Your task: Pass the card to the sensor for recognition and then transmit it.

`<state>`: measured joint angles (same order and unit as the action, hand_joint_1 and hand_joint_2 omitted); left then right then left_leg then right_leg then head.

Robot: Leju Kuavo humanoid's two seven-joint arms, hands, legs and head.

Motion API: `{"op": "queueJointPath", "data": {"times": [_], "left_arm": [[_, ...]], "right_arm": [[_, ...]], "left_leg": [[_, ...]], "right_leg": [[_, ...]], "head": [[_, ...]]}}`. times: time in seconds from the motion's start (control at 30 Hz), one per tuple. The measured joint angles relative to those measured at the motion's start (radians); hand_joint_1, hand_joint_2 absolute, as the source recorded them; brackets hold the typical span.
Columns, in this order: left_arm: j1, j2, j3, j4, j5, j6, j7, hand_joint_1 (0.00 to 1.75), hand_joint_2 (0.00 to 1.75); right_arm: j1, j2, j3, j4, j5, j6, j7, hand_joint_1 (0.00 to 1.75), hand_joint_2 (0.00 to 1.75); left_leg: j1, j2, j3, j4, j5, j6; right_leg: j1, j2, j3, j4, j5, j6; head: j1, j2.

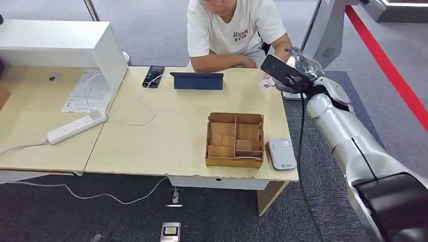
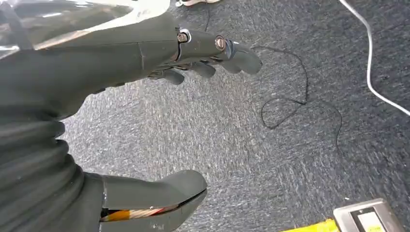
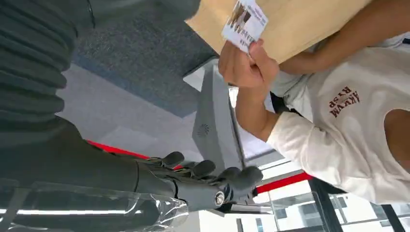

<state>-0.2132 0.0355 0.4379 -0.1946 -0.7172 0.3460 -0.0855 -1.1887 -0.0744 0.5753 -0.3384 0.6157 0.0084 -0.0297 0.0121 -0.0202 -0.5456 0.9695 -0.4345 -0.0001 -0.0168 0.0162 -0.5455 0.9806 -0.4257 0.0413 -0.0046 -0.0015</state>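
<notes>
The card (image 3: 245,20) is pinched in a person's hand (image 3: 246,65) over the tabletop's (image 1: 166,131) far right corner, offered toward the raised right robot hand (image 1: 288,74), whose fingers are apart and empty, presumably for a handover.

Wooden divided tray (image 1: 234,140) near front edge of light wood table (image 1: 171,136). Behind tray: dark blue tablet case (image 1: 197,80), black phone (image 1: 153,76) beside it. Far off to tray's side: white power strip (image 1: 76,126), papers (image 1: 87,92), white box (image 1: 60,45).
</notes>
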Motion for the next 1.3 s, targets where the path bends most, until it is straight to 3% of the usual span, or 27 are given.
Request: {"op": "queueJointPath", "data": {"times": [0.2,0.33,0.43,0.5,0.6,0.77,1.0,1.3], "left_arm": [[0.003,0.0,0.0,0.0,0.006,0.003,-0.001,0.0,1.75],[0.01,-0.001,0.0,0.0,0.018,0.011,-0.009,0.0,1.75],[0.02,-0.001,0.0,0.0,0.035,0.019,-0.021,0.0,1.75],[0.03,-0.001,0.001,0.0,0.048,0.024,-0.03,0.0,1.75],[0.052,-0.001,0.006,0.0,0.073,0.031,-0.053,0.0,1.75],[0.081,-0.001,0.013,0.0,0.095,0.034,-0.065,0.0,1.75],[0.088,0.0,0.019,0.001,0.079,0.03,-0.047,0.0,1.75],[0.088,0.003,0.019,0.001,0.061,0.023,-0.051,0.0,1.75]], "right_arm": [[-0.003,0.003,0.0,0.0,-0.045,-0.014,-0.021,0.0,1.75],[-0.012,0.001,-0.026,-0.001,-0.153,-0.018,-0.076,0.0,1.75],[-0.013,-0.001,-0.072,-0.013,-0.292,0.023,-0.14,0.0,1.75],[0.005,-0.002,-0.105,-0.041,-0.407,0.087,-0.156,0.0,1.75],[0.106,-0.009,-0.156,-0.151,-0.65,0.197,-0.111,0.0,1.75],[0.295,-0.036,-0.186,-0.372,-0.855,0.214,-0.035,0.0,1.75],[0.464,-0.071,-0.2,-0.604,-0.871,0.194,-0.009,0.0,1.75],[0.606,-0.094,-0.204,-0.78,-0.746,0.152,-0.004,0.0,1.75]], "left_leg": [[0.0,0.0,0.0,0.0,0.001,0.0],[0.0,0.0,0.0,0.0,0.001,0.0],[0.0,0.0,0.0,0.0,0.001,0.0],[0.0,0.0,0.0,0.0,0.001,0.0],[0.001,0.0,0.002,0.0,0.0,0.0],[0.001,-0.001,0.001,0.0,0.0,0.0],[0.0,0.0,0.001,0.0,0.0,0.0],[0.001,0.0,0.001,0.0,0.001,0.0]], "right_leg": [[0.0,0.0,0.0,0.0,0.0,0.0],[0.0,0.0,0.0,0.0,0.0,0.0],[0.0,0.0,0.0,0.0,0.0,0.0],[0.0,0.0,0.0,0.0,0.0,0.0],[0.001,0.0,0.001,-0.001,0.0,0.0],[0.001,0.0,0.001,-0.001,0.0,0.0],[0.001,0.0,0.001,-0.001,0.0,0.0],[0.001,0.0,0.001,-0.001,0.0,0.0]], "head": [[0.0,0.0],[0.0,0.0],[0.0,0.0],[0.001,0.0],[0.0,0.0],[0.0,0.0],[0.0,0.0],[0.0,0.0]]}}
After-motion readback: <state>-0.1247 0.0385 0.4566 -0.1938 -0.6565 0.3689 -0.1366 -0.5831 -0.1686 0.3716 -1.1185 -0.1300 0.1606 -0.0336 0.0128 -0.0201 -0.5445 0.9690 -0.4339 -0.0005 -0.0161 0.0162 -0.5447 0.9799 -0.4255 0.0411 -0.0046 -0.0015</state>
